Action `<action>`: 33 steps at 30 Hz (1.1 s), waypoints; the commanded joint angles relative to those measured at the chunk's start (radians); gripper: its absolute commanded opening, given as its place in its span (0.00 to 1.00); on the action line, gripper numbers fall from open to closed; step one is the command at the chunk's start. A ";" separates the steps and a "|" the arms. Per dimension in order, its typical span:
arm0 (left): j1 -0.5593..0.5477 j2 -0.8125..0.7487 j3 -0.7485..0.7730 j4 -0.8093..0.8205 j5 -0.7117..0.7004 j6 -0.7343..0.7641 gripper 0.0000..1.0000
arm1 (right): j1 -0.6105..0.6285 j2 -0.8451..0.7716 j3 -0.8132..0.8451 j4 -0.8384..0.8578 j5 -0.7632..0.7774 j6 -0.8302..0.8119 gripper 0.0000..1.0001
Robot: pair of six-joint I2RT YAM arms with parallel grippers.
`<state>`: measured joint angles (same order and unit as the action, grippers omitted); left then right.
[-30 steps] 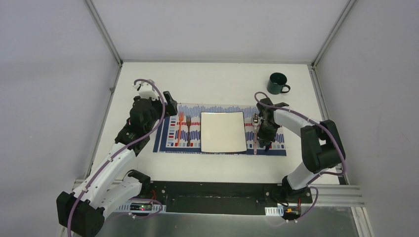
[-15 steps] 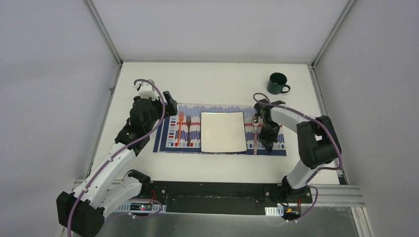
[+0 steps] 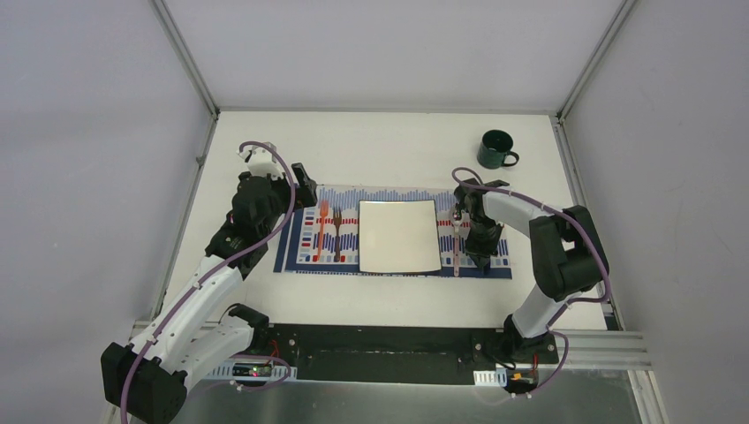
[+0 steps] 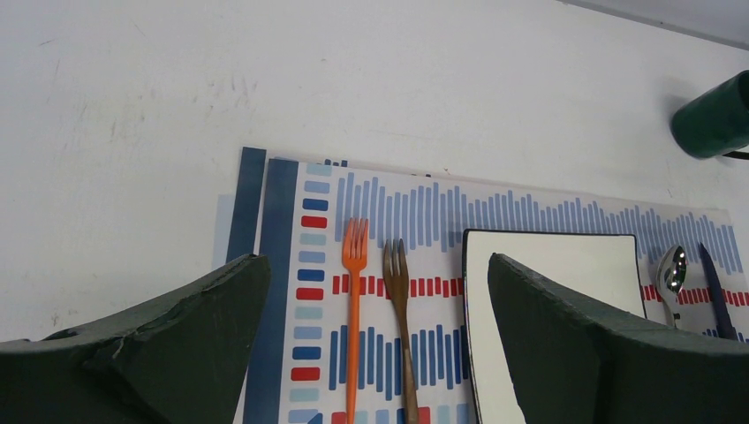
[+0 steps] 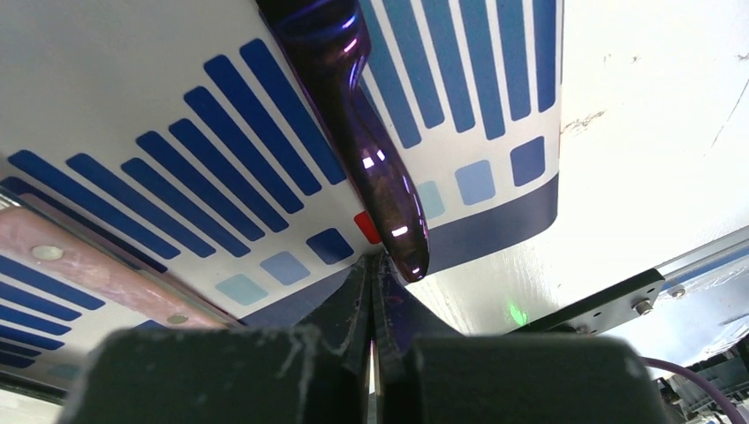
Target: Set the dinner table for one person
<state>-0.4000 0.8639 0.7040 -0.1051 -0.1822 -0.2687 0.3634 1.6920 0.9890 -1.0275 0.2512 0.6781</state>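
Note:
The dinner table (image 3: 397,146) is a white top. On it lies a striped placemat (image 3: 291,252) with an orange fork (image 3: 321,231), a brown fork (image 3: 337,234), a square white plate (image 3: 399,236) and a spoon (image 3: 456,231). My right gripper (image 3: 483,256) is low over the mat's right end. In the right wrist view it (image 5: 373,261) is shut, with its tips at the end of a glossy purple knife handle (image 5: 371,168) that lies on the mat. My left gripper (image 3: 305,187) is open and empty, and hovers at the mat's back left corner.
A dark green mug (image 3: 496,148) stands at the back right and also shows in the left wrist view (image 4: 714,119). The aluminium frame edge (image 3: 565,344) runs along the near side, just beyond the mat's front border. The spoon's pinkish handle (image 5: 88,265) lies left of the right gripper.
My right gripper has slid a little toward the near edge along the knife, and its elbow has shifted. The left arm has not moved.

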 commanded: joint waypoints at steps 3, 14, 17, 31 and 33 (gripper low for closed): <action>-0.007 -0.003 0.008 0.028 -0.011 0.014 0.99 | -0.003 -0.034 0.007 0.050 -0.123 -0.070 0.00; -0.007 0.001 0.023 0.018 -0.014 0.019 0.99 | -0.001 -0.242 0.060 0.168 -0.271 -0.175 0.00; -0.007 -0.002 0.023 0.016 -0.012 0.017 0.99 | -0.002 -0.188 0.092 0.125 -0.144 -0.185 0.00; -0.007 -0.024 0.019 -0.007 -0.024 0.020 0.99 | -0.029 -0.059 0.073 0.256 -0.204 -0.194 0.00; -0.007 -0.023 0.018 -0.007 -0.025 0.019 0.99 | -0.029 -0.060 0.070 0.262 -0.218 -0.195 0.00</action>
<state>-0.4000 0.8608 0.7040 -0.1234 -0.1852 -0.2680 0.3382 1.6344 1.0508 -0.8162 0.0631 0.4988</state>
